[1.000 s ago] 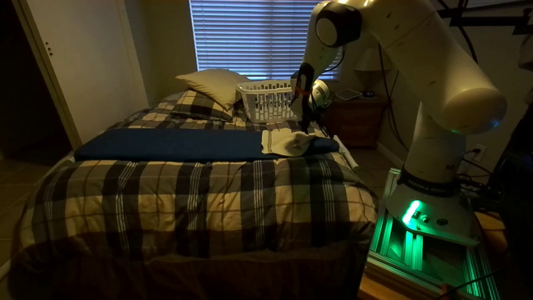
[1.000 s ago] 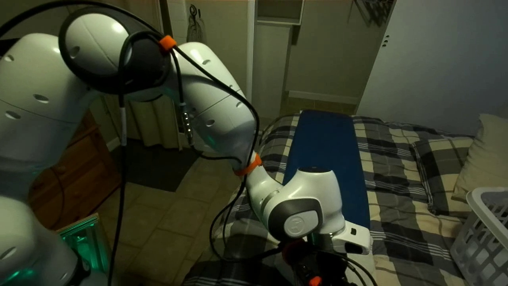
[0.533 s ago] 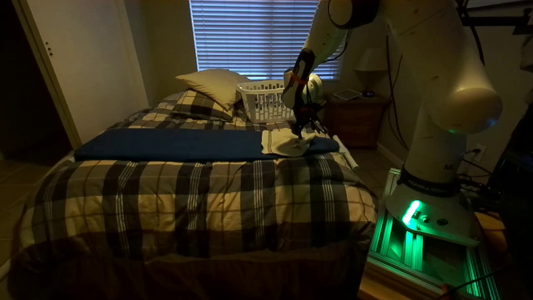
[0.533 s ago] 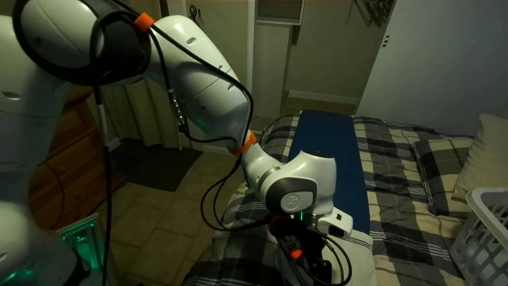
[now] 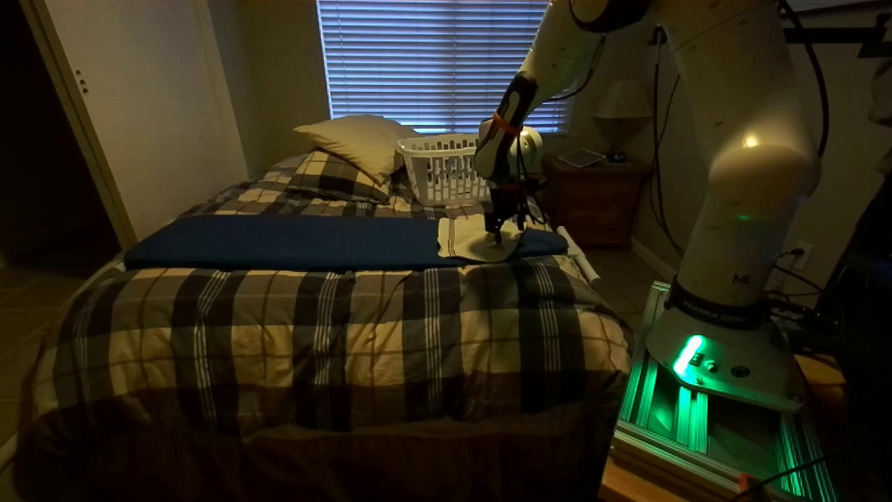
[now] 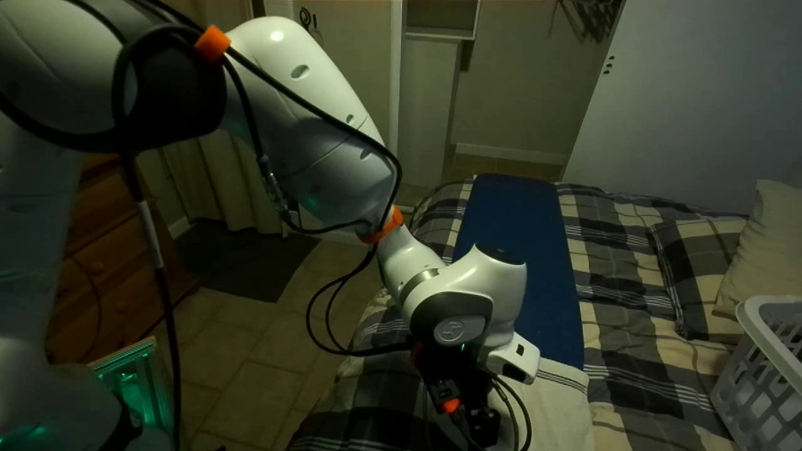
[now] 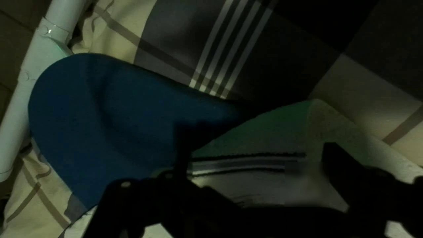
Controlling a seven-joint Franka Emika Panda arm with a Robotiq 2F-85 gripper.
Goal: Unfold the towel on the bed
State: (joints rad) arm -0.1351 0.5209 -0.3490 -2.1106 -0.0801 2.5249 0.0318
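The cream-white towel (image 5: 460,240) lies folded and rumpled on the long dark blue cloth across the bed (image 5: 279,335). It also shows in an exterior view (image 6: 561,407), partly behind the arm. In the wrist view the towel (image 7: 251,190) has a dark double stripe and a raised, curved fold. My gripper (image 7: 256,150) is open, with its fingers wide apart and a striped part of the towel between them. In an exterior view my gripper (image 5: 496,236) points down at the towel's right part. I cannot tell whether the tips touch it. The fingertips are hidden in the other exterior picture.
The dark blue cloth (image 5: 300,240) runs across the bed, its rounded end (image 7: 99,125) beside a white rail (image 7: 36,76). A white laundry basket (image 5: 446,171) and pale pillow (image 5: 359,139) are at the head. A nightstand (image 5: 596,202) with a lamp stands beyond.
My gripper has moved down and toward the towel's near side, and it has turned from tilted to more upright. The arm's elbow has shifted back. The towel has not visibly moved.
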